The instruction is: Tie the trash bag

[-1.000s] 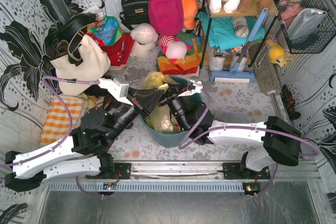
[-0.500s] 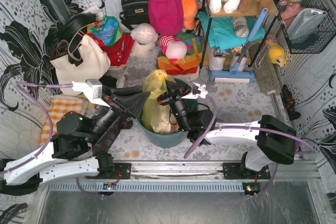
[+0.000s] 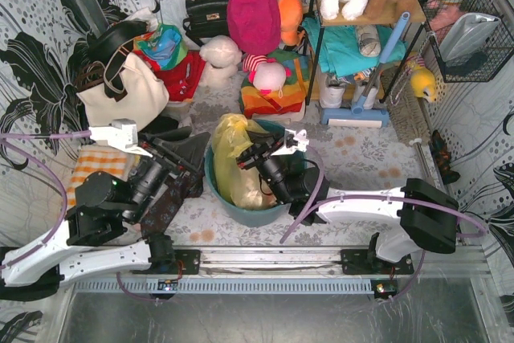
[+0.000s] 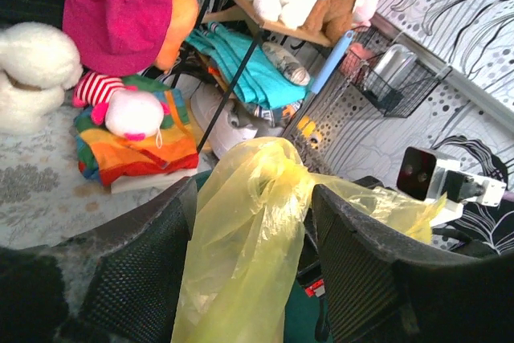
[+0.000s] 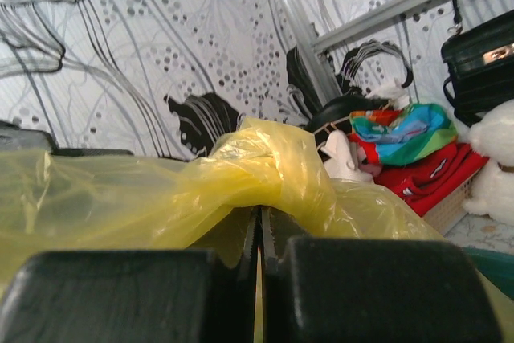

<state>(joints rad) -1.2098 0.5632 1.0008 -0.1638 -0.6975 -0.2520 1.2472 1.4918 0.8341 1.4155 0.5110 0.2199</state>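
- From the top external camera, we see the thin, crinkly, translucent yellow-green trash bag (image 3: 228,153) standing in the round teal plastic bin (image 3: 241,213), its neck gathered into a bunch. The left gripper (image 3: 186,160) sits just outside the bin, with the bag directly ahead of its fingertips. The right gripper (image 3: 247,156) reaches in from the opposite side, its tips against the plastic near the top of the bag. A white fabric tote bag (image 3: 120,94) stands well beyond the left gripper, towards the back wall.
- From the left wrist camera, we see the left gripper (image 4: 253,198) spread wide. Its black mesh-textured fingers (image 4: 144,271) flank the bag (image 4: 241,271) on either side, with the plastic filling most of the view between them. A twisted knot of film (image 4: 273,168) rises just beyond the fingertips.
- From the right wrist camera, we see the right gripper (image 5: 259,238) clamped together. Its black fingers (image 5: 377,287) pinch a thin sliver of yellow film in the narrow seam between them. The knotted bulge of the bag (image 5: 249,162) sits immediately above and ahead of the tips.
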